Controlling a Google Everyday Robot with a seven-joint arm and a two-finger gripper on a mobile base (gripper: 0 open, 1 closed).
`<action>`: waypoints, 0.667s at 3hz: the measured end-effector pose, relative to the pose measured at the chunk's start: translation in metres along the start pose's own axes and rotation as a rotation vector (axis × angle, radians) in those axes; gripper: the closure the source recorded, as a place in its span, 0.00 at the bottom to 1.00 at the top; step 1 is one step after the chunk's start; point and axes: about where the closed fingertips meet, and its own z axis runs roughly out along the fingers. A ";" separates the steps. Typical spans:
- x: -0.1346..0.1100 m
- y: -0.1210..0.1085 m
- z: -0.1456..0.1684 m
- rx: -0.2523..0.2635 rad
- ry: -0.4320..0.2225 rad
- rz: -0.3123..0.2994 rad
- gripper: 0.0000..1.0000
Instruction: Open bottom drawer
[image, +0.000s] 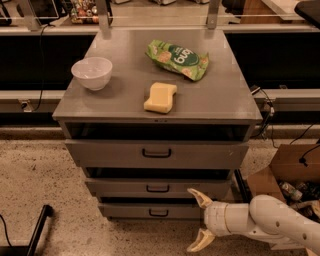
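Cabinet (125, 95): grey metal with three stacked drawers; a bowl, a sponge and a snack bag lie on top.
Arm (272, 220): white, reaching in low from the right, near the floor.
Middle drawer (115, 187): directly above the target, with a similar loop handle.
Bottom drawer (125, 210): the lowest front, just above the floor; it looks shut or nearly so.
Gripper (196, 220): released, fingers spread wide, grasping nothing. It sits before the bottom front's right end, with its upper tip up at the middle drawer.
Handle (158, 213): small black loop at the centre of the front, left of the gripper and apart from it.
Risk: the upper finger may catch the middle drawer or close on the wrong loop. A shallow grip on so small a handle may slip when pulled. The lower finger may scrape the floor.
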 end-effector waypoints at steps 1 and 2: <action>0.007 0.000 0.011 -0.043 0.035 0.008 0.00; 0.044 -0.006 0.034 -0.075 0.110 0.006 0.00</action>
